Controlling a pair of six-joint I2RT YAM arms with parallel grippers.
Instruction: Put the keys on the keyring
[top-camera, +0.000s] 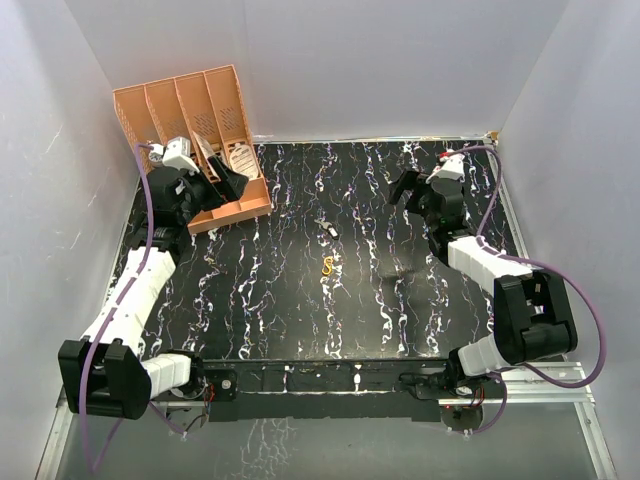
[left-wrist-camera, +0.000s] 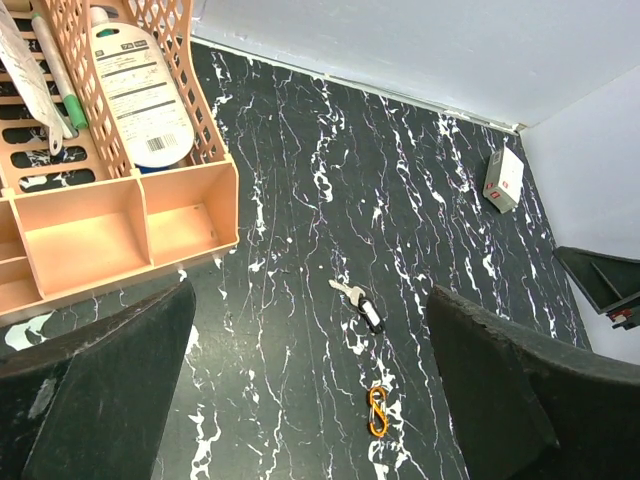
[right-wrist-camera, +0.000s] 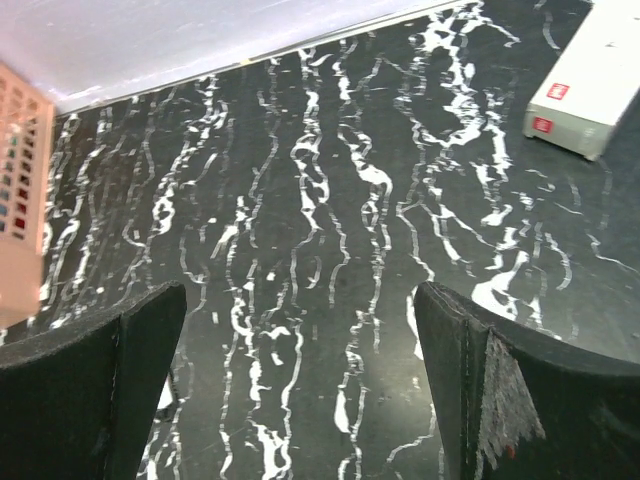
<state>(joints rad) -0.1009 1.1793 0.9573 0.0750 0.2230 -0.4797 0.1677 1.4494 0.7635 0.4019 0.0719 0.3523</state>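
Plainly nothing is held yet. The keys (top-camera: 331, 229) lie flat on the dark marbled surface (top-camera: 270, 300), about midway between the two arms. The keyring (top-camera: 328, 265) lies near them on the side toward the arm bases, not touching. The left jaws are spread wide and empty, up beside the orange organizer (top-camera: 190, 110). The right jaws are spread and empty too, over the far right of the surface.

I'd judge this to be the opening step, the reach toward the pieces. The next move calls for one arm to come down squarely over the keys and pinch a thin, flat thing off a hard surface. The other arm would take the yellow clip so its gate can be worked.

The right wrist camera shows only part of the keys' fob, the organizer's edge, streaked surface and a white box (right-wrist-camera: 590, 85). The clip's gate and the hole in the keys are too small to make out. From above, the left jaws are hard to separate from the organizer behind them.
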